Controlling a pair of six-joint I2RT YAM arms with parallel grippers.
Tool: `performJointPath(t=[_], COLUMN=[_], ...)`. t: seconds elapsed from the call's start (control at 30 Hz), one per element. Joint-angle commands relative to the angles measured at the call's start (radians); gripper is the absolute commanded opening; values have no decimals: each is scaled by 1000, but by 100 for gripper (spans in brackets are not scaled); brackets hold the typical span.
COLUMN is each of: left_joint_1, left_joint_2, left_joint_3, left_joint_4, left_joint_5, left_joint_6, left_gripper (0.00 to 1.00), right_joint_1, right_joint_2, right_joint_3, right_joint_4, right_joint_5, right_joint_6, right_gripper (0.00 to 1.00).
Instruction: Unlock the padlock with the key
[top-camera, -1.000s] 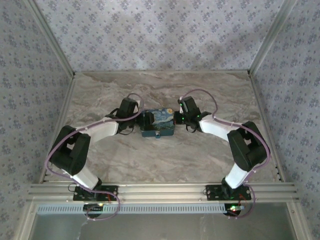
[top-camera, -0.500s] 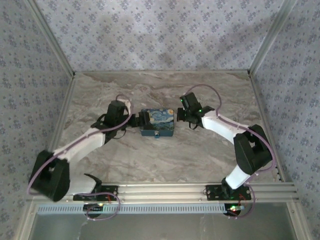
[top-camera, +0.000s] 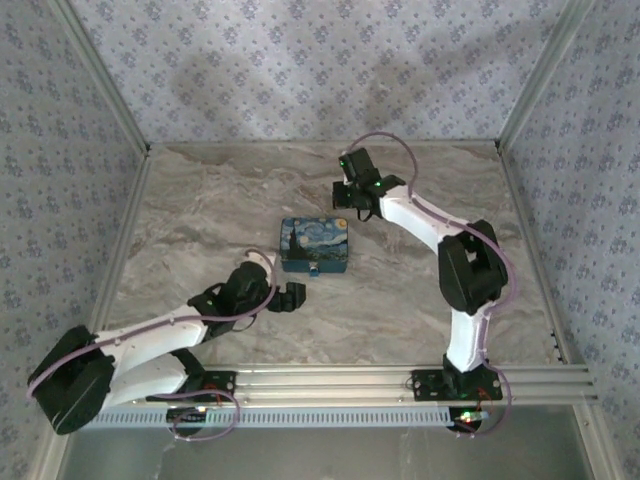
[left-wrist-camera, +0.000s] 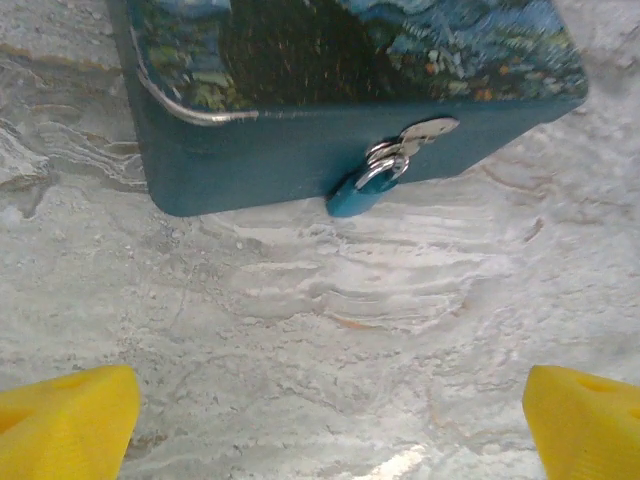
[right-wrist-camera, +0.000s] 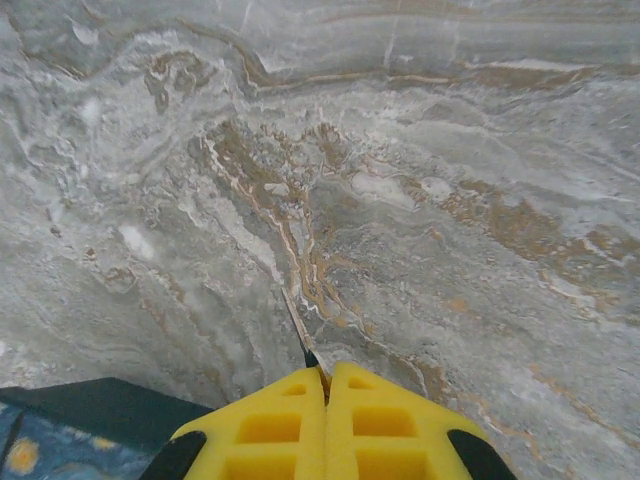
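A teal tin box (top-camera: 313, 243) with a starry-night lid sits mid-table. A small blue padlock (left-wrist-camera: 358, 194) hangs from the silver hasp (left-wrist-camera: 427, 131) on its front wall; it also shows in the top view as the padlock (top-camera: 313, 270). My left gripper (top-camera: 292, 297) is low on the table in front of the box, a little to its left, open, with yellow fingertips (left-wrist-camera: 66, 421) far apart and bare table between them. My right gripper (top-camera: 351, 194) hovers behind the box's back right corner. Its gripper (right-wrist-camera: 327, 377) is shut on the key (right-wrist-camera: 297, 326), whose thin blade pokes out ahead.
The marble tabletop (top-camera: 420, 290) has free room around the box. Patterned walls with metal posts (top-camera: 120, 120) close in the left, right and back sides. A corner of the box (right-wrist-camera: 95, 408) lies just below my right fingers.
My left arm has drawn back from the box's left side to the table in front of it. My right arm has swung from the box's right side to behind it.
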Motion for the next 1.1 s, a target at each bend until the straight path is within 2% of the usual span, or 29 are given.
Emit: performJointPath(t=[0.0,0.3,0.5,0.73,0.9,1.07], left_joint_1=[-9,-20,-31,-37,-37,-37], left_joint_2=[86,437,541,649,686,693], left_joint_3=[17,104,170,229,280,289], left_joint_4=[209,466,506,559,560,577], left_joint_5=[-83,57,60,124,217,227], left_joint_6=[10,22,59,71,105,122], left_gripper=[98,98,97,93,79,84], right_joint_1=[6,7,8,15,18,19], right_joint_2=[63,142,173,187,195,195], right_joint_3=[78,130,141,121,88,69], right_joint_4=[-79,-113,-120,-108,-90,-78], right_joint_5=[-20,-20,-11,-9,-12,-17], right_joint_6=[-24,-35,-44,-45,-37,-34], right_gripper=[0,0,0,0,0,0])
